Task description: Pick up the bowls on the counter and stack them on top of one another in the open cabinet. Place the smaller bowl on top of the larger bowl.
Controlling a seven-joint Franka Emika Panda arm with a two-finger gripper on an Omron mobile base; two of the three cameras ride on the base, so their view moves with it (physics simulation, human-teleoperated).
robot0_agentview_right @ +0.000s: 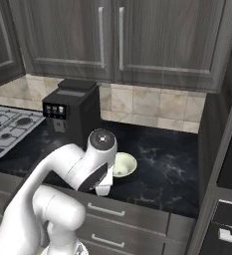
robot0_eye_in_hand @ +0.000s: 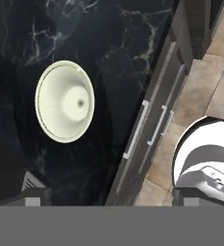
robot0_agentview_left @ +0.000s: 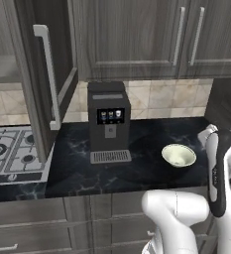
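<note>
— Nearest of all, how is the gripper held?

— It is held above the front edge of the counter, to the right of the coffee machine, with its fingers spread wide and nothing between them. Such a pose is judged to be kept so that a rim can be taken from above.

— And what is found beneath it?

— The grey drawers are seen just below the hand, and a bowl is set upright on the black counter to the right of the coffee machine, apart from it and near the front edge. Nothing is touched by the fingertips.

— Which bowl is meant?

— That cannot be told for certain. A plain cream inside is shown, which suggests the smaller one, but no second bowl is beside it for comparison.

— Where is it to be taken?

— The open cabinet is hung above and to the left of the coffee machine, its door swung out towards the room so that the shelf can be reached. A lift over the machine's top is likely to be needed.
</note>
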